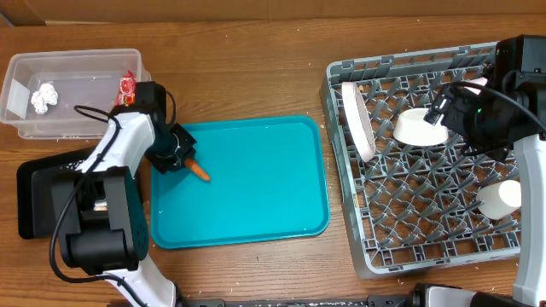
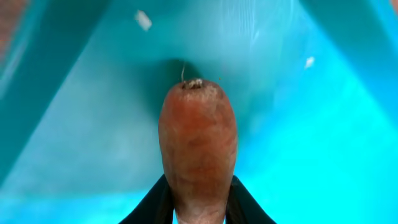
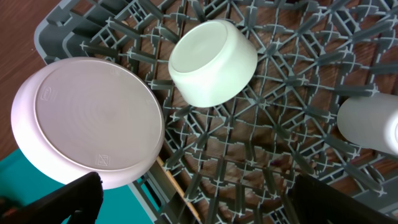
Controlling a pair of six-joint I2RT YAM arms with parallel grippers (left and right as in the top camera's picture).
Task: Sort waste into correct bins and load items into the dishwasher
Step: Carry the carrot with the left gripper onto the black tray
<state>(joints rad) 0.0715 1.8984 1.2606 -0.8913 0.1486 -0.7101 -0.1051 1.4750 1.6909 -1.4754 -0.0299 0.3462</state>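
The left gripper (image 1: pixel 177 153) is clamped on a stubby orange carrot (image 1: pixel 199 170). In the left wrist view its black fingers (image 2: pixel 149 208) pinch the narrower end, and the matt, faintly mottled skin runs to a blunt tip with a dry fibrous scar. The carrot (image 2: pixel 198 149) hangs low over the left part of a glossy teal plastic serving tray (image 1: pixel 256 213) with rounded corners, in the middle of the wooden worktop (image 1: pixel 256 51). Whether the tip touches the tray cannot be told.

At the far left corner stands a clear rectangular plastic tub (image 1: pixel 21 94) holding a crumpled white paper ball (image 1: pixel 44 96) and a small red wrapper (image 1: pixel 128 87), well apart. A shallow black rectangular tray (image 1: pixel 34 205) lies at the left edge, partly under the arm.

The right gripper (image 1: pixel 445 104) hovers with its dark fingers spread wide over a large square grey plastic dish rack (image 1: pixel 409 230) of pegs and lattice at the right edge. Nothing is between its fingers (image 3: pixel 81 194). In the rack, a round pale pink plate (image 3: pixel 90 121) stands on edge, showing its ringed underside. Beside it a smooth white bowl (image 3: pixel 213 62) lies tipped with its base outward. A small whitish cup (image 3: pixel 370 121) rests nearer the right edge.
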